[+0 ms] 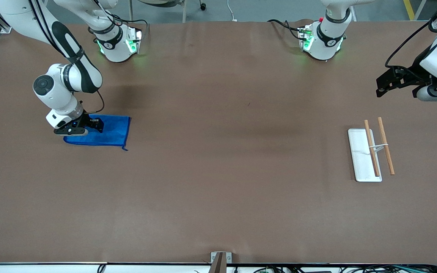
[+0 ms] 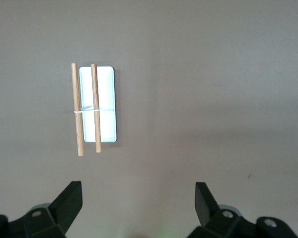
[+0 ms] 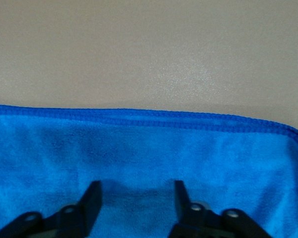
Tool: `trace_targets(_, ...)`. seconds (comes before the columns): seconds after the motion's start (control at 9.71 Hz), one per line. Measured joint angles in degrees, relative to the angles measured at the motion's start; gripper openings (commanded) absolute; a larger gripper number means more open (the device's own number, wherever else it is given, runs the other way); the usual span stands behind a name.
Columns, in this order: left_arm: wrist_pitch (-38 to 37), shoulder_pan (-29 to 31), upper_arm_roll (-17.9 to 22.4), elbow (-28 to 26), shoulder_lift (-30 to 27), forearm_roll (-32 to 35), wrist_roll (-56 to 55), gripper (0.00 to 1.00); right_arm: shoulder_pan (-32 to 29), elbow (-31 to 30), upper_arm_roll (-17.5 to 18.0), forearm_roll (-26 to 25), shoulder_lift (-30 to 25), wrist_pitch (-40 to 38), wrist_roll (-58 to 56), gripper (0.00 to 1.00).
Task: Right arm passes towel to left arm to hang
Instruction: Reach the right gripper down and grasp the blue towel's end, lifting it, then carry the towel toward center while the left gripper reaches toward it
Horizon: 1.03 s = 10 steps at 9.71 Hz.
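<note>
right gripper [image 1: 98, 125] over towel [image 1: 114, 131] — rack [image 1: 363, 159] well apart

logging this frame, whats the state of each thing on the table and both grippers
towel: lying flat on the table at the right arm's end, not lifted
right gripper: open, low over the towel, fingers astride the cloth
left gripper: open, holding nothing, waiting above the table near the rack
wooden rods: two, side by side, joined by a white crosspiece over the white base, nothing hung on them
</note>
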Motion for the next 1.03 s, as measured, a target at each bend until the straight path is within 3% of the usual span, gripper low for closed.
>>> trace_targets(0.1, 0.0, 0.0, 0.0, 0.0, 0.1, 0.0, 0.0, 1.0, -0.1, 0.0, 0.0, 0.0, 0.2, 0.0, 0.0, 0.0)
trace_targets(0.52, 0.2, 0.0, 0.0, 0.0, 1.2, 0.0, 0.0, 1.0, 0.0, 1.1, 0.1, 0.1, -0.2, -4.4, 2.7, 0.0)
trace_targets(0.72, 0.5, -0.2, -0.1, 0.0, 1.7, 0.0, 0.0, 1.0, 1.8, 6.2, 0.8, 0.0, -3.8, -19.5, 5.2, 0.0)
trace_targets(0.93, 1.5, -0.8, -0.2, 0.0, 2.4, -1.7, 0.0, 1.0, 2.8, 16.5, 4.5, 0.0, -8.8, -39.3, 10.1, 0.0)
trace_targets(1.03, 2.2, -0.9, -0.2, -0.1, 3.3, -5.8, 0.0, 1.0, 3.1, 22.3, 7.3, 0.1, -10.0, -47.1, 13.4, 0.0)
